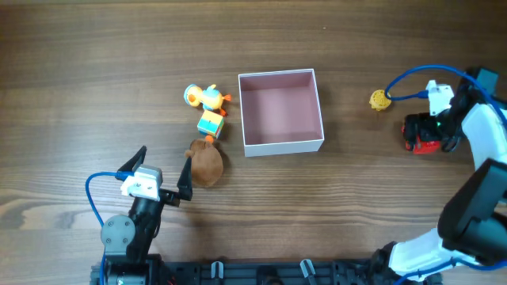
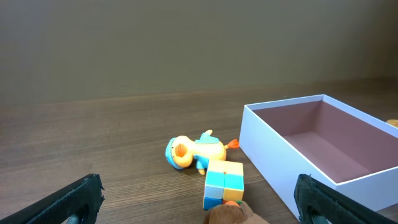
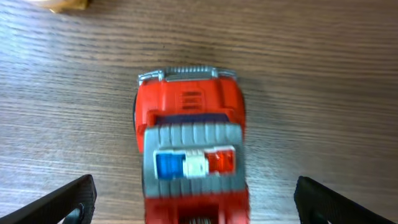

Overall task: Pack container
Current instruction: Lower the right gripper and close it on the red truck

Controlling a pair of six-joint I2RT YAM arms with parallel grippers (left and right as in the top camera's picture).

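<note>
Gaping wide and holding nothing, the left gripper [image 1: 166, 156] sits near the table's front edge, with a brown plush toy [image 1: 206, 165] just beside its right fingertip. Past the plush lie a multicoloured cube [image 1: 210, 124] and a duck toy [image 1: 207, 96]. The container [image 1: 281, 146] stands upright ahead and to the right, just beside the cube. The right gripper [image 3: 194, 183] is likewise spread wide, its fingers [image 3: 68, 199] either side of a red toy truck [image 3: 189, 118] without touching it. The container is well apart to its left, with a small yellow toy [image 1: 380, 100] between them.
</note>
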